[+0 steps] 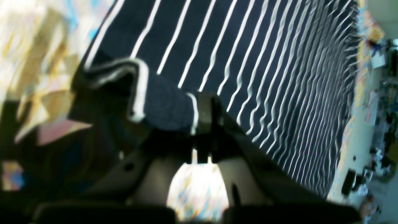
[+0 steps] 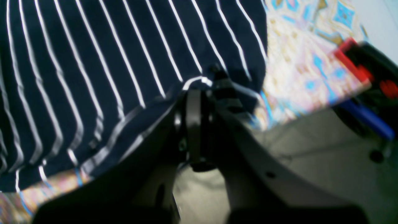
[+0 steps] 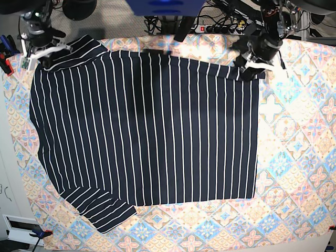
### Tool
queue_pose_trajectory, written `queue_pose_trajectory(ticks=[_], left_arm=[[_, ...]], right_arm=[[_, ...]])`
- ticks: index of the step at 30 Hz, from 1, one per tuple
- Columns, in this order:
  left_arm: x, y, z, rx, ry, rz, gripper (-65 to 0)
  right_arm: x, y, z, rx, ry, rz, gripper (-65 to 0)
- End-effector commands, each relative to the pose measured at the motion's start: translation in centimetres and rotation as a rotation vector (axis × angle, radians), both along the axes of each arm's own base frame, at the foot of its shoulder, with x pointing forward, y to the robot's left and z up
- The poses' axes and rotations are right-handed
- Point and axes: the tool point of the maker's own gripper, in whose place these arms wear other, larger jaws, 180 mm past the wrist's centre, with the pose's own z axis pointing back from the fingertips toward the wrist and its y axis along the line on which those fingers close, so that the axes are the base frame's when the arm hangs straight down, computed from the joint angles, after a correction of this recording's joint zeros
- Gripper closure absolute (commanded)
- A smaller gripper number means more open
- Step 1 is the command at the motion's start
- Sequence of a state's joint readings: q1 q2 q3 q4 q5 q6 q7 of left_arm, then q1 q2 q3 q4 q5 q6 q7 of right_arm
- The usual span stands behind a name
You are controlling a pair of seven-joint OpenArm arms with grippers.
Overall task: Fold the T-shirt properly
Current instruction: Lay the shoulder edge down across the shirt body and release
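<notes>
Your T-shirt [image 3: 147, 131] lies spread flat across the patterned tabletop [image 3: 299, 157], its far edge lifted high at two corners. The left claw [image 3: 251, 67] is pinching that edge on the base view's right; the right claw [image 3: 44, 52] is pinching the corner near the sleeve on its left. Watch for uneven pulling: if one arm leads, the cloth will skew or slip from a pinch, and the fold will land crooked. The base view shows the whole shirt and both grips. The left wrist view [image 1: 203, 109] shows cloth bunched between pressed jaws; the right wrist view [image 2: 194, 93], though blurred, seems to show only a thin hem caught.
</notes>
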State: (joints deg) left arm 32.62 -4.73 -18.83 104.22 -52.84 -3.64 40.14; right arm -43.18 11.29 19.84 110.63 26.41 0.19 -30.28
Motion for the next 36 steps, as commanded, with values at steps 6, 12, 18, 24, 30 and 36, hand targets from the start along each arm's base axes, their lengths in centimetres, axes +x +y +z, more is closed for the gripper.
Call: queue_pose_trajectory(ticks=[6,12,18,24,30,36], left_arm=[[5.2,0.4,2.1,-0.009,-0.126,0.012,0.0],[8.7,0.8,1.7,-0.038,-0.152,0.037,0.0],[11.9,1.2,1.0,-0.053,-0.156,0.056,0.0],[14.4,1.6,0.5,-0.031,-0.151,0.062,0.0],[15.3,1.9,0.7,0.000,-0.155,0.057,0.0],[15.2,2.0,0.4,0.022,-0.147,0.052,0.0]], right_arm=[[5.7,-0.3,3.2,-0.020,-0.174,0.009,0.0],[10.0,-0.5,5.4,-0.015,-0.290,0.004,0.0],[13.6,-0.7,4.7,0.052,-0.260,-0.022,0.0],[16.7,-1.5,3.7,0.100,-0.268,-0.064,0.0],[19.3,-1.9,4.1,0.129,-0.298,-0.087,-0.2],[21.5,-0.7,5.5,0.139,-0.345,-0.051,-0.2]])
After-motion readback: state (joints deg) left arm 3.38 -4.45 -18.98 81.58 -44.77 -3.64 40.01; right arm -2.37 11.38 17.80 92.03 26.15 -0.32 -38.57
